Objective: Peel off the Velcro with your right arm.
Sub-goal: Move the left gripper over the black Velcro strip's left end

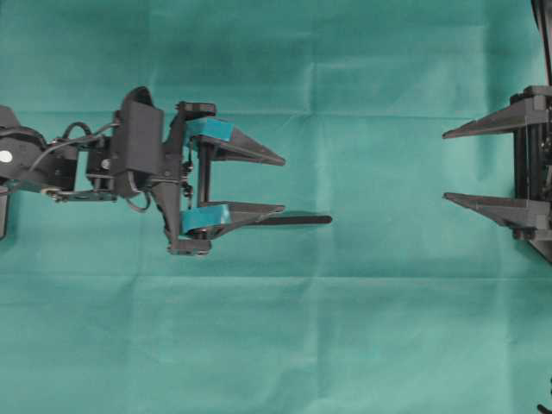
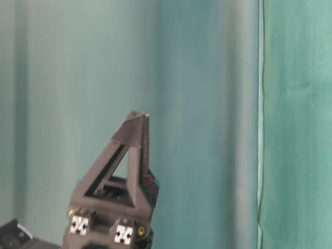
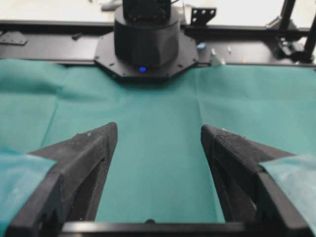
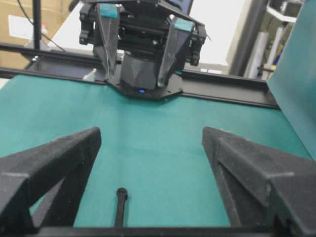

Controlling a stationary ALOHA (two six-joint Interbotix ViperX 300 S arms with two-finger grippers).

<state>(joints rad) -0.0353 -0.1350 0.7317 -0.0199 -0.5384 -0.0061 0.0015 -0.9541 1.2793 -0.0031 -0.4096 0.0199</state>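
Black Velcro [image 1: 297, 220] lies on the green worktop [image 1: 362, 328], beneath the left pincer [image 1: 283, 184]; both it and the right pincer [image 1: 445, 166] gape wide, empty.

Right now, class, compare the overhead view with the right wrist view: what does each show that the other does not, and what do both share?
Only the overhead view shows both grippers from above: the left gripper, fingers teal-taped, jaws open, and the right gripper, also open, with the whole Velcro lying partly under the left gripper's lower finger.

Only the right wrist view shows the room beyond the table and the left gripper from the front.

Both show the green cloth, the Velcro's rounded end and both grippers open.
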